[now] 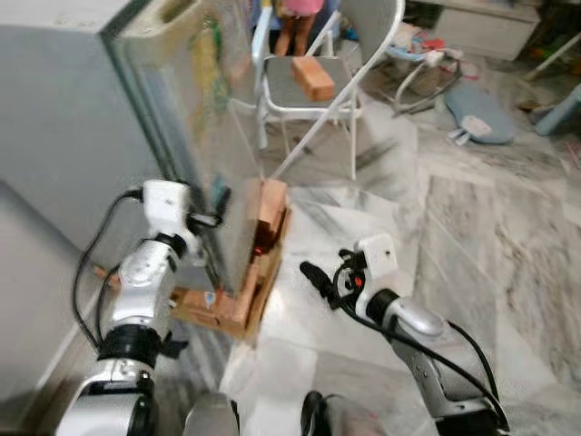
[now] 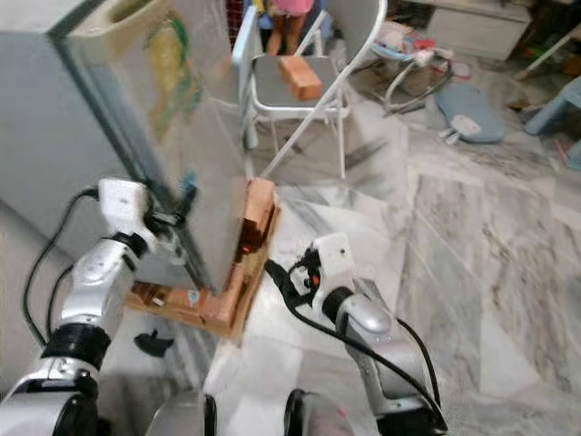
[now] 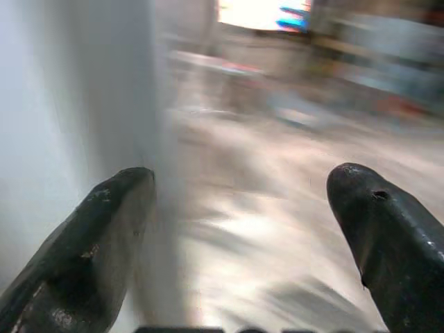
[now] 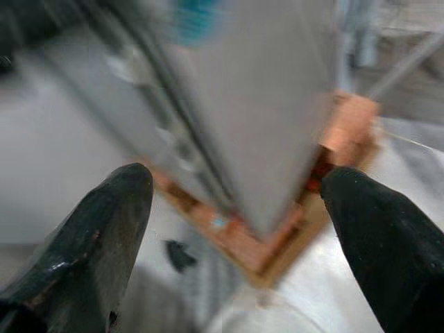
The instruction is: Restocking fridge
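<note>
The fridge stands at about ten o'clock in the head views, a tall grey box raised on a wooden base of brick-coloured blocks. Its door front is shiny and mirrors the room.

The left tool is up against the fridge's near vertical edge, at nine o'clock from the picture's middle. In the left wrist view its two black fingers stand wide apart, one of them right beside the grey fridge wall; whether it touches cannot be told through the blur. Nothing is between them.

The right tool hangs low over the marble floor, at about six o'clock, pointing toward the wooden base and apart from it. In the right wrist view its fingers are spread, with the fridge corner and the base seen between them at some way off; it grips nothing.

At twelve o'clock, well behind the fridge, a white folding chair carries an orange block on its seat. A person's legs show just beyond the chair. At one to two o'clock on the floor lie a grey-blue cushion and some blurred clutter that cannot be made out.
</note>
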Controlling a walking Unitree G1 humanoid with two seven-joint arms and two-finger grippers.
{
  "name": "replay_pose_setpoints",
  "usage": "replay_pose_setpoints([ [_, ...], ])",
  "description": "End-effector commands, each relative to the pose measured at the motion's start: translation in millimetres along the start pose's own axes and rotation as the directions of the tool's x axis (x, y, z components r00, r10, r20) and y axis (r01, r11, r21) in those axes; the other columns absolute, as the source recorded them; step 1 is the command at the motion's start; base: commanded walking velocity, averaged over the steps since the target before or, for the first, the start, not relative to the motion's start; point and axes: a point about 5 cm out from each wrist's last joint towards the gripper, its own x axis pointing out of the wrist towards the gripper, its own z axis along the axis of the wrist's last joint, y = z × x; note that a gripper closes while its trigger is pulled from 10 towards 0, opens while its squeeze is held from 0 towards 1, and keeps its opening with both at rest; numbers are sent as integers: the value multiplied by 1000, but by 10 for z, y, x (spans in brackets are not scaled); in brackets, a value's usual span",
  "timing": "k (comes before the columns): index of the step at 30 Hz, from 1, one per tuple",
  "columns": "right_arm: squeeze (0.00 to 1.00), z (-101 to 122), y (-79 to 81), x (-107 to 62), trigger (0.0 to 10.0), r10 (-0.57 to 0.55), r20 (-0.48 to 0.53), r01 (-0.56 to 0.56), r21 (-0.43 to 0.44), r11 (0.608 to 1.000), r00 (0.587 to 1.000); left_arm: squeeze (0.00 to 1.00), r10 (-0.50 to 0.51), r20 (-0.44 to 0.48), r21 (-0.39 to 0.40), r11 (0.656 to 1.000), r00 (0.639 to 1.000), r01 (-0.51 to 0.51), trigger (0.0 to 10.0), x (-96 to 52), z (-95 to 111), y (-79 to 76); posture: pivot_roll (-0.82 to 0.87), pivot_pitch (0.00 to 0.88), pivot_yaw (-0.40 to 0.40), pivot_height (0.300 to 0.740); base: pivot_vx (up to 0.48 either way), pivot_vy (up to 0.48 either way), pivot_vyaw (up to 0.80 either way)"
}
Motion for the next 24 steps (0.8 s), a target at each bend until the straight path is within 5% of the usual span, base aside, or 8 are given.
replay_pose_setpoints([
  [1,0,57,13,-70,10000,30,27,-29,-12,999,999,0,-187,-47,-10,982,981,186,10000,34,-85,-318,58,97,-40,740,0,0,0],
  [6,0,45,-6,-78,10000,11,28,-10,-21,1000,1000,0,8,-84,69,998,996,-3,10000,6,-181,-93,56,102,-35,740,0,0,0],
  [12,0,37,18,-55,10000,21,26,-20,-40,999,999,0,149,-60,58,988,987,-146,10000,-76,-98,192,64,116,-35,740,0,0,0],
  [16,0,51,17,-42,10000,27,30,-26,-48,999,999,0,154,-58,40,988,986,-151,10000,-153,-74,205,68,112,-40,740,0,0,0],
  [24,0,72,-23,-29,10000,-18,38,21,-72,997,999,0,152,-53,34,988,987,-150,10000,-122,-127,131,62,115,-43,740,0,-441,0],
])
